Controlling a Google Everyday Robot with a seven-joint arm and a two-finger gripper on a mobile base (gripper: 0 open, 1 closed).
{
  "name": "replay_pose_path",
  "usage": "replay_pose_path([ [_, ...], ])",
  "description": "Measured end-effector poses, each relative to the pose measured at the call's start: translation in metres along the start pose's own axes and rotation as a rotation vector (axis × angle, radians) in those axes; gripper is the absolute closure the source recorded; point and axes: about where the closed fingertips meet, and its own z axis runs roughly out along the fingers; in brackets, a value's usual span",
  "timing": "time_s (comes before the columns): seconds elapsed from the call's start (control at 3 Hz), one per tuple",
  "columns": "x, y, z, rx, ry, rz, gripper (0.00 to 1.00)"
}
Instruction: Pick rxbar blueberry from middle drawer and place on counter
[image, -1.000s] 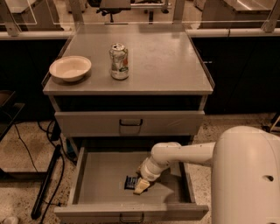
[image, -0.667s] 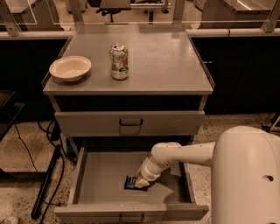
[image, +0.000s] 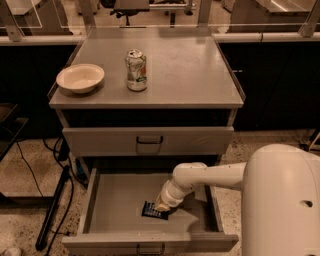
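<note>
The middle drawer (image: 100, 210) is pulled open at the bottom of the cabinet. The rxbar blueberry (image: 151, 211), a small dark flat bar, lies on the drawer floor near its front centre. My gripper (image: 161, 206) reaches down into the drawer from the right and sits on the bar's right end, covering part of it. The counter (image: 185, 70) is the grey cabinet top above, well clear of the gripper.
A cream bowl (image: 80, 77) stands at the counter's left edge and a silver can (image: 136, 70) beside it. The upper drawer (image: 149, 141) is closed. My white arm and body (image: 280, 200) fill the lower right. A dark pole (image: 52, 210) leans left of the cabinet.
My gripper has stayed on the bar's right end. The bar, drawer and counter objects have not moved.
</note>
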Motion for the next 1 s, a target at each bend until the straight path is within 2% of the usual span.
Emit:
replay_pose_path([
  [0.33, 0.0, 0.0, 0.0, 0.0, 0.0, 0.0, 0.86],
  [1.0, 0.0, 0.0001, 0.0001, 0.0, 0.0, 0.0, 0.39],
])
